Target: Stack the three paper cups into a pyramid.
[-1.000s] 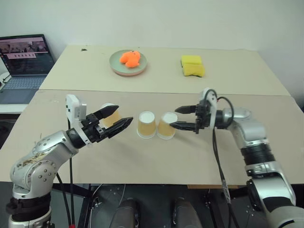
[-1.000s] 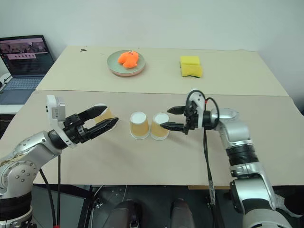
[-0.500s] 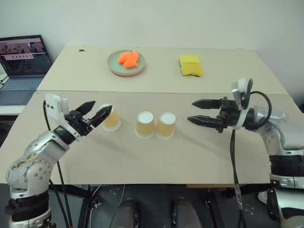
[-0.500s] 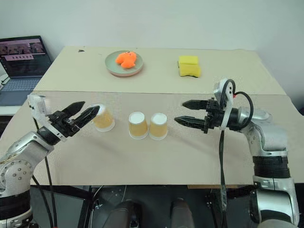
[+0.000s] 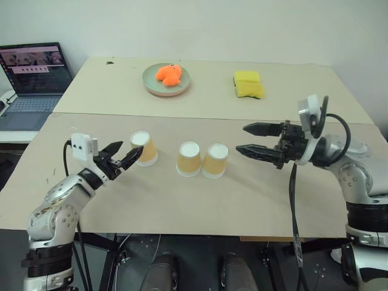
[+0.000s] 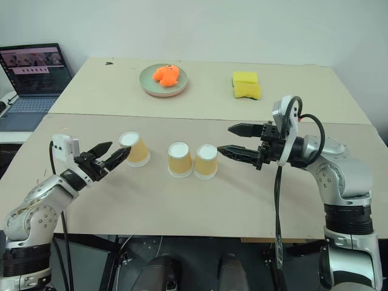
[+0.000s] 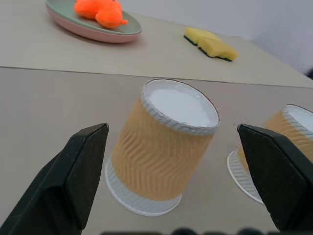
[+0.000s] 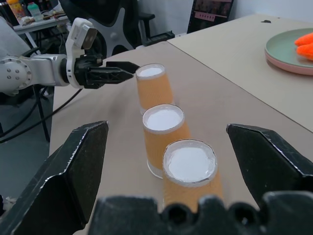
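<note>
We centre the wide-open left tool (image 5: 120, 159) round the lone cup (image 5: 144, 148), squeeze gently, then lift straight; right tool (image 5: 245, 138) is open & empty, clear of the paired cups (image 5: 202, 159).

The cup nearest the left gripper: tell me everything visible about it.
This paper cup stands upside down on the tan table, wide white rim down, flat white base up. Its sides are tan-orange with a wavy ribbed texture. It stands apart from the other two cups, on their left. The left gripper is open and points at it, fingers either side in the wrist view, not touching.
</note>
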{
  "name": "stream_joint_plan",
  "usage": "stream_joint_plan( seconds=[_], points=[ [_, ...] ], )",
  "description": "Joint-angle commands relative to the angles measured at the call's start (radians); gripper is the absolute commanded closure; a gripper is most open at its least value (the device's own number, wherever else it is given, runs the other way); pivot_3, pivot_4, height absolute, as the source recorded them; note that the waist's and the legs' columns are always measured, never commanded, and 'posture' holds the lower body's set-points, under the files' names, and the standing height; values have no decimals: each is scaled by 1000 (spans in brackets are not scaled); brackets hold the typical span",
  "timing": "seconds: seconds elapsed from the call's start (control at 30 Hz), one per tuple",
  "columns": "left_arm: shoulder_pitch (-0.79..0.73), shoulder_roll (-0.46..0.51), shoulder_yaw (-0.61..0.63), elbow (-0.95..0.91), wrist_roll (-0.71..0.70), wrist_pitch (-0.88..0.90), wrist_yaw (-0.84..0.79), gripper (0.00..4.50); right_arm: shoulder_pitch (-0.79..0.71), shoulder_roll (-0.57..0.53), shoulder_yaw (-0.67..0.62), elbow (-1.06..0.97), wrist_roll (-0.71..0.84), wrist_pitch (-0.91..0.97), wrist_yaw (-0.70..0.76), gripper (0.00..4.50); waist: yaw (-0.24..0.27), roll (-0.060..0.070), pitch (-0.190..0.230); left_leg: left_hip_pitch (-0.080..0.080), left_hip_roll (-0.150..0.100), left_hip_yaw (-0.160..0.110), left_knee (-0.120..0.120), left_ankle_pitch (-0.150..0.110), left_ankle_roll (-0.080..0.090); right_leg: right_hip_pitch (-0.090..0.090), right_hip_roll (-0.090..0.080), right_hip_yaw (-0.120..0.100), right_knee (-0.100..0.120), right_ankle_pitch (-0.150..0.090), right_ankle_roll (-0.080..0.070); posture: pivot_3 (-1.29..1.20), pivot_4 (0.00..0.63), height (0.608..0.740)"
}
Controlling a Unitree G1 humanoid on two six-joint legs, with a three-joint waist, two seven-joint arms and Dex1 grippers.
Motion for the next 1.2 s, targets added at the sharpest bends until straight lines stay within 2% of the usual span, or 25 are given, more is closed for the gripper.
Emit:
stream_joint_plan(
  seconds=[0.03,0.33,0.83,0.93,1.03,1.07,1.2],
  points=[
    [-29,-3,2,-4,-9,-10,-25,0,10,-19,-44,-49,33,3,-13,6,0,0,0,0,0,0,0,0,0,0,0,0,0,0,0,0,150,673],
    [-46,-26,-21,33,15,-17,-30,0,39,-40,-89,-76,75,23,-51,6,-1,0,0,0,0,0,0,0,0,0,0,0,0,0,0,0,150,673],
    [-153,-78,-108,180,165,-129,-50,0,49,-45,-91,-74,62,6,-69,6,5,0,0,0,0,0,0,0,1,0,0,0,0,0,0,0,150,673],
    [-184,-93,-100,208,168,-145,-54,739,51,-45,-88,-73,56,1,-70,0,6,0,0,0,0,0,0,0,0,0,0,0,0,0,0,0,150,673],
    [-200,-103,-91,221,164,-159,-66,1873,51,-43,-88,-71,55,-2,-71,0,6,0,0,0,0,0,0,0,0,0,0,0,0,0,0,0,150,673],
    [-207,-100,-94,228,171,-147,-56,2098,51,-42,-89,-71,56,-1,-72,0,6,0,0,0,0,0,0,0,0,0,0,0,0,0,0,0,150,673],
    [-213,-96,-96,231,187,-143,-41,2098,51,-40,-90,-69,56,-5,-74,0,6,-1,0,0,0,0,0,0,0,0,0,0,0,0,0,0,150,673]
  ],
)
